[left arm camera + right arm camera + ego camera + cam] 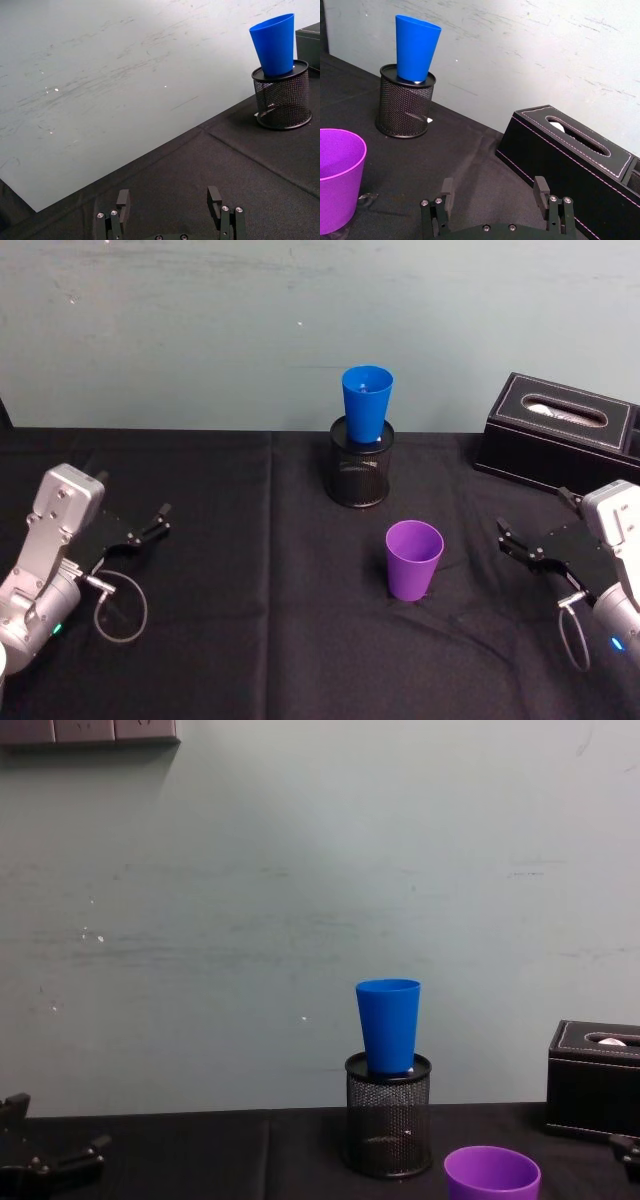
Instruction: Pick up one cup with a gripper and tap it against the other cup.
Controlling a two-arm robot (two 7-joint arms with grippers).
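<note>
The purple cup (pixel 413 560) stands upright on the desk (pixel 250 640), nearer than the blue cup (pixel 366 405) standing on an upturned mesh holder (pixel 359 475). It is likely light, slick, squashy plastic, so pinch gently below the rim. The right tool (pixel 494 195) and left tool (pixel 168 200) both gape, empty.

From my station I can read no lettering, number, brand or sign anywhere. The smooth purple plastic tapered cup (pixel 414 558), the bright blue plastic tapered cup (pixel 367 403) and the black stitched tissue box (pixel 560 435) at the far right corner of the bench (pixel 250 640) show plain faces.
</note>
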